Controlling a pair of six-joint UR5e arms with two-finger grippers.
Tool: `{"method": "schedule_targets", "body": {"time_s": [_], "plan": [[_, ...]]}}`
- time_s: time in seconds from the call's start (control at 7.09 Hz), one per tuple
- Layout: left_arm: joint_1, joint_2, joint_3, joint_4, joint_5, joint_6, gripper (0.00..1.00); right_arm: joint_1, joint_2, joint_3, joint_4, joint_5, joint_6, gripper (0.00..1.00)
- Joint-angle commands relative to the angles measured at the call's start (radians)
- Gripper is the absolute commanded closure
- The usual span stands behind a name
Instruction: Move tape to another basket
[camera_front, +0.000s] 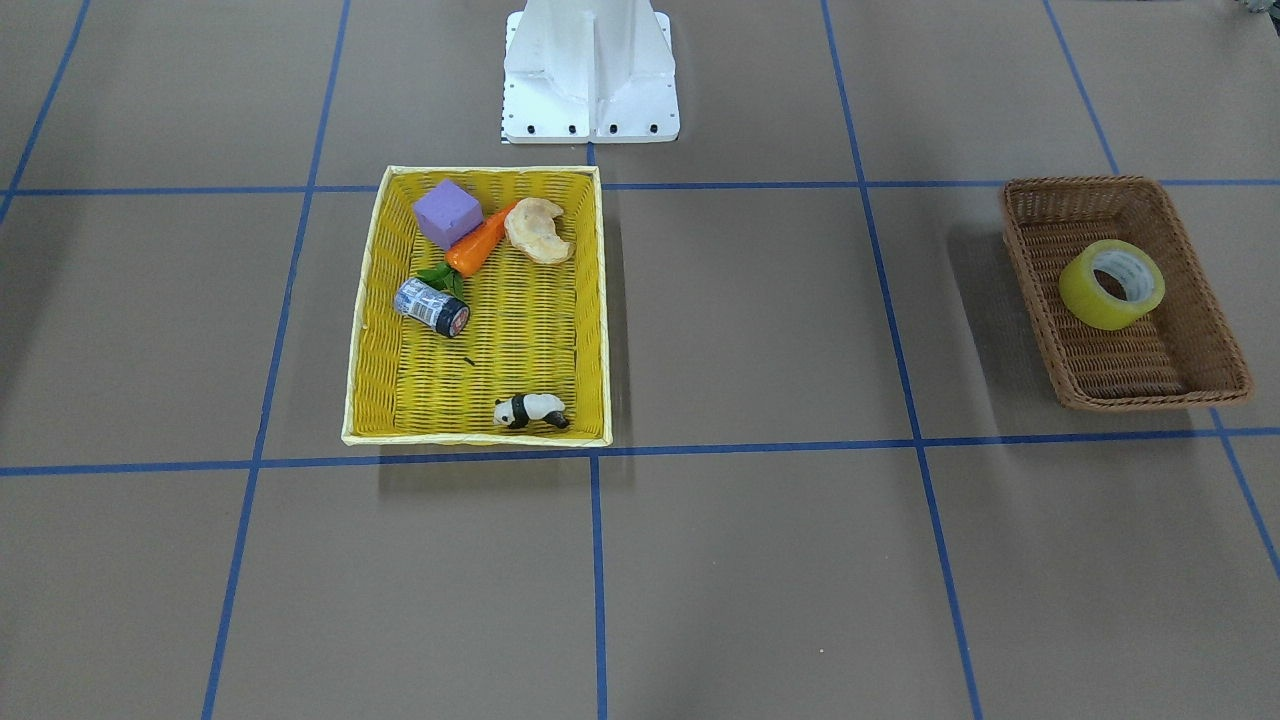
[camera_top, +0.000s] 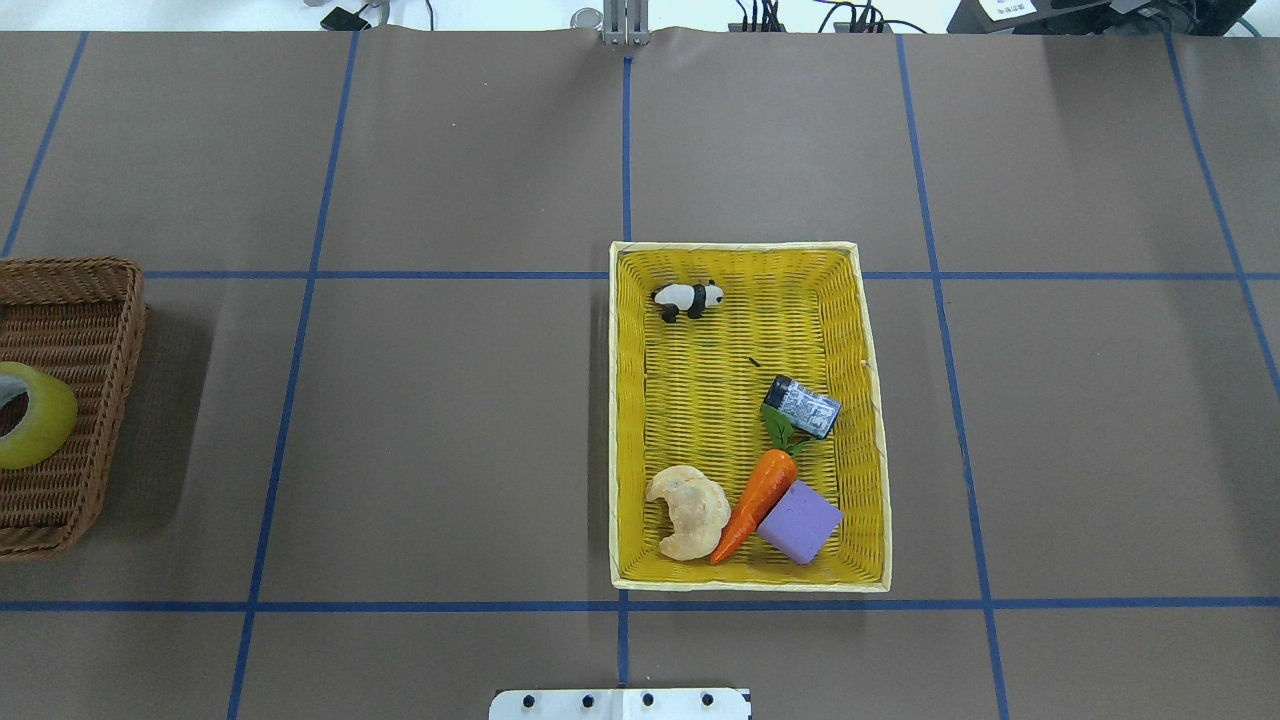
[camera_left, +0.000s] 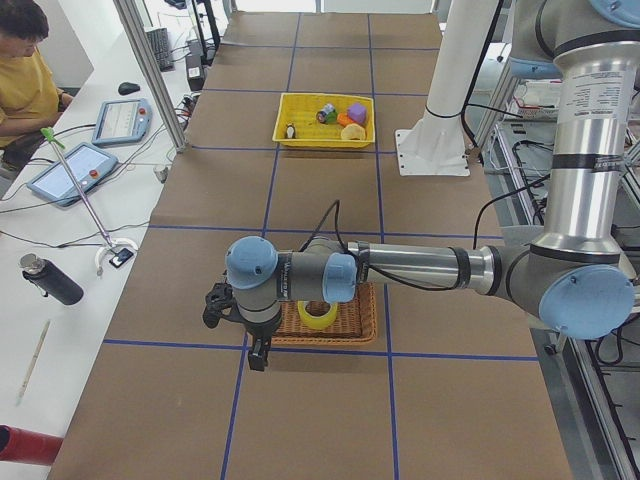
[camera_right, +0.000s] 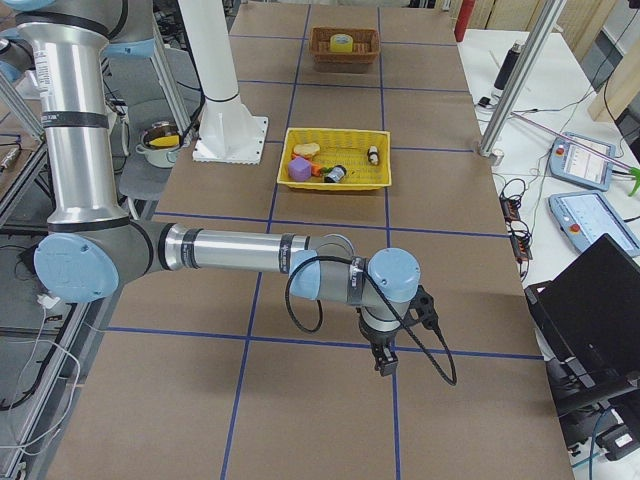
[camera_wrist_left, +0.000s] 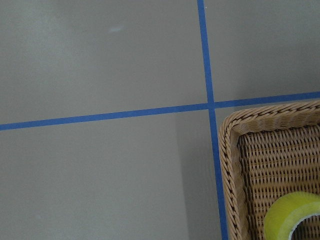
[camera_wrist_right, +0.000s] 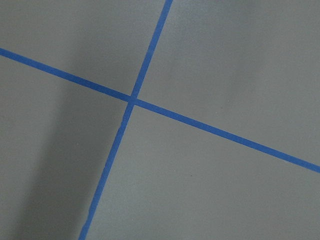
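Observation:
The tape is a yellowish roll with a white core. It lies inside the brown wicker basket at the table's end on my left. It also shows at the left edge of the overhead view and at the lower right of the left wrist view. My left gripper hangs over the table just beside that basket; I cannot tell whether it is open or shut. My right gripper hangs over bare table far from both baskets; I cannot tell its state either.
A bright yellow woven basket stands mid-table. It holds a toy panda, a small blue-grey cylinder, a carrot, a purple block and a pastry. The white robot base stands behind it.

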Motion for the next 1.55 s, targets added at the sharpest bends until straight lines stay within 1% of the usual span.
{"method": "schedule_targets", "body": {"time_s": [0.0, 0.56, 1.41], "plan": [[0.000, 0.002, 0.001, 0.002, -0.001, -0.001, 0.01, -0.001, 0.000, 0.001, 0.000, 0.009, 0.001, 0.00], [0.002, 0.035, 0.000, -0.015, -0.002, 0.000, 0.00, -0.001, -0.002, -0.001, 0.000, 0.010, 0.002, 0.00], [0.002, 0.037, 0.000, -0.015, -0.002, 0.000, 0.00, -0.001, -0.003, 0.001, 0.000, 0.026, 0.001, 0.00]]}}
